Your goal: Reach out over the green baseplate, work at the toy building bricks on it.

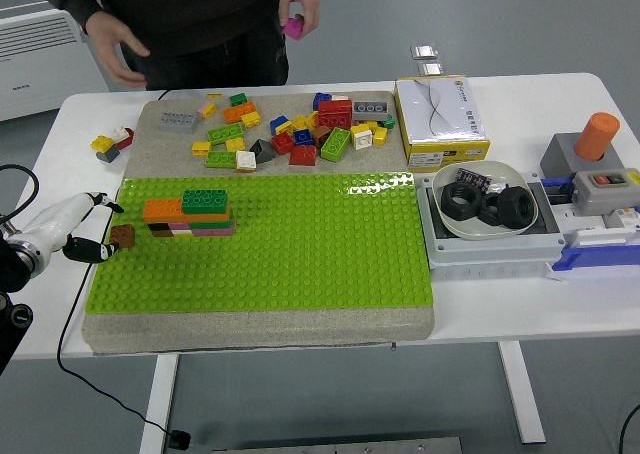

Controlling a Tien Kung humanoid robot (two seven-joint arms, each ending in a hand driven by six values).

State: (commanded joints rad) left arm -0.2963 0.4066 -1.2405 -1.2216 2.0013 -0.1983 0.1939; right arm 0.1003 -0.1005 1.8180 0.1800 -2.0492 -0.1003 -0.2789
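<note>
At the green baseplate's (300,254) left edge, left hand (85,232) open beside a brown brick (123,237) (person behind table).

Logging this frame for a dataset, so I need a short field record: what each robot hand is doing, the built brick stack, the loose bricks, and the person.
left hand: open beside brown brick at green baseplate's left edge
right hand: not in view
brick stack: on baseplate, far left
loose bricks: on grey mat behind baseplate
person's hand: holds pink brick, away from table

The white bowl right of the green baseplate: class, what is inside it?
Inside the white bowl lie black rubber rings; whatever is beneath them is covered.
</note>
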